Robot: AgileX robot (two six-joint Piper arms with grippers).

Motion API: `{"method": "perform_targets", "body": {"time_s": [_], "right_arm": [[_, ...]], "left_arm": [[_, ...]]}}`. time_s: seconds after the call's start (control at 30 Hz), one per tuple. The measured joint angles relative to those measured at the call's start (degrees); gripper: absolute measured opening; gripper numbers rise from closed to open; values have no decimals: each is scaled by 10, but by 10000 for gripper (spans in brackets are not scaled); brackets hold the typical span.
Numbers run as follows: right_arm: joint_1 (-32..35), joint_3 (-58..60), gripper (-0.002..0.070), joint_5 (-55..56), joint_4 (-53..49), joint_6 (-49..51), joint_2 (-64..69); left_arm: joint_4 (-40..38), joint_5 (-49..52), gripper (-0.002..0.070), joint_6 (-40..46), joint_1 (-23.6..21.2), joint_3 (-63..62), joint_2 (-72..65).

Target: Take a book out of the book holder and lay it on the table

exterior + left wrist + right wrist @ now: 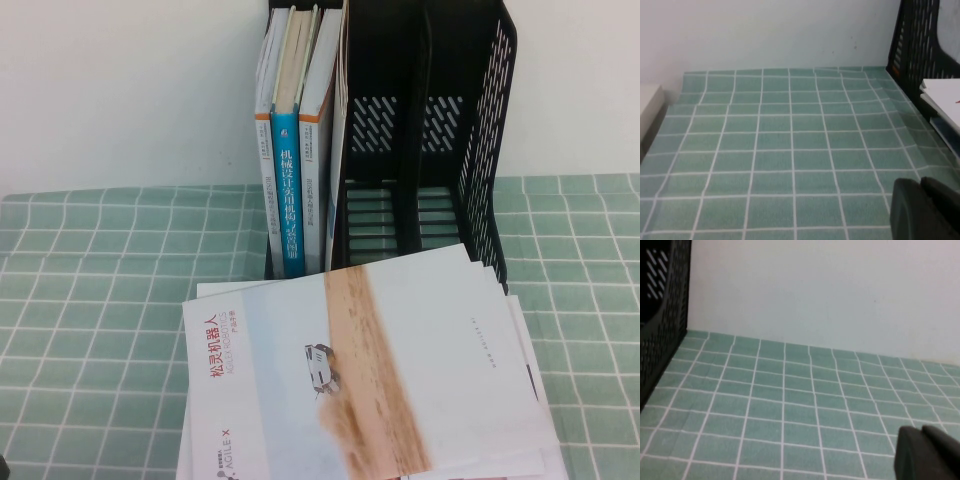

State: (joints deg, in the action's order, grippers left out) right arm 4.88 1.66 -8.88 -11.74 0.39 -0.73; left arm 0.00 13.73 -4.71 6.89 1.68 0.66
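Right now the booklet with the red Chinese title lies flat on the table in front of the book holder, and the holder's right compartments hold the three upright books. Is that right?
Not quite. The high view shows the three upright books in the left compartment of the book holder; its right compartments are empty. The booklet does lie flat on the table. The left claw and right claw hover low over bare cloth.

Book (360,370) cut off by bottom edge; left gripper (927,210), right gripper (927,455) mostly out of frame

Blue-spined book (287,190) upright (between two white, orange-banded books (318,150)), white wall (120,90)
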Motion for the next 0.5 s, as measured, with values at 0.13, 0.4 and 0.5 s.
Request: {"method": "perform_targets", "body": {"time_s": [0.13,0.4,0.5], "right_arm": [[0,0,-2,-16,0,0,0],[0,0,-2,-42,0,0,0],[0,0,-2,-42,1,0,0]], "left_arm": [[0,6,-3,-24,0,0,0],[-10,22,-3,-49,0,0,0],[-10,21,-3,-50,0,0,0]]}}
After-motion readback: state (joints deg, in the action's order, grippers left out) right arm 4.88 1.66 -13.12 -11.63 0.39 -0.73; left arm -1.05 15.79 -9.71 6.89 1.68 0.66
